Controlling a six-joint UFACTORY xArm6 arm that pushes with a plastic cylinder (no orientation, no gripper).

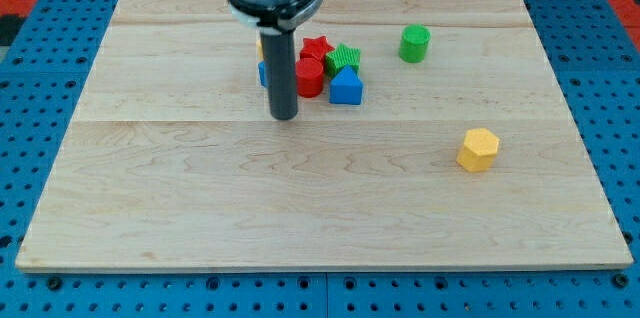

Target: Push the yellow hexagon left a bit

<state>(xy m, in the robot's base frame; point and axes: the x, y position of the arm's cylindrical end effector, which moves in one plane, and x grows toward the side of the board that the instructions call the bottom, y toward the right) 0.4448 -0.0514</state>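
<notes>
The yellow hexagon [478, 149] lies alone on the wooden board at the view's right, a little below the middle. My tip [285, 116] rests on the board left of centre, far to the left of the yellow hexagon. It stands just below and left of a cluster of blocks: a red cylinder [309, 77], a red star [317, 50], a green star [344, 58] and a blue block [346, 87]. Another blue block [263, 74] and a yellow one [260, 46] show partly behind the rod.
A green cylinder [414, 44] stands alone at the upper right. The wooden board [200, 208] lies on a blue perforated table [40, 108].
</notes>
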